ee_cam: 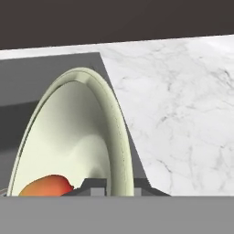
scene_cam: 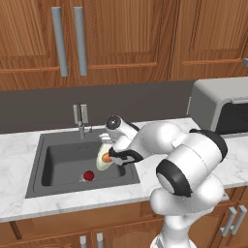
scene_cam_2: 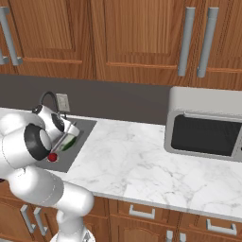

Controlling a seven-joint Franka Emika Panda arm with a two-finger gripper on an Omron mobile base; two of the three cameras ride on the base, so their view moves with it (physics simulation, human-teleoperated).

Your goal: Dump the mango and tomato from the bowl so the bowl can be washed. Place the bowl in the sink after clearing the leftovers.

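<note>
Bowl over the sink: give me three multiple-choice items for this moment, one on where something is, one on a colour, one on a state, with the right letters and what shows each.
1. Where is the tomato?
A. on the floor of the sink
B. inside the bowl
C. on the marble counter by the microwave

2. What colour is the inside of the bowl?
A. dark grey
B. cream-white
C. deep red

3. How is the bowl carried?
A. lying flat on the counter
B. upside down on the sink floor
C. tipped steeply on edge, rim pinched in the gripper

Key: 1 A, the left base view shows the red fruit lying in the basin. 2 B, the hand view shows a pale cream interior with a greenish rim. 3 C, the hand view shows the rim between the fingers, with the mango low inside.
</note>
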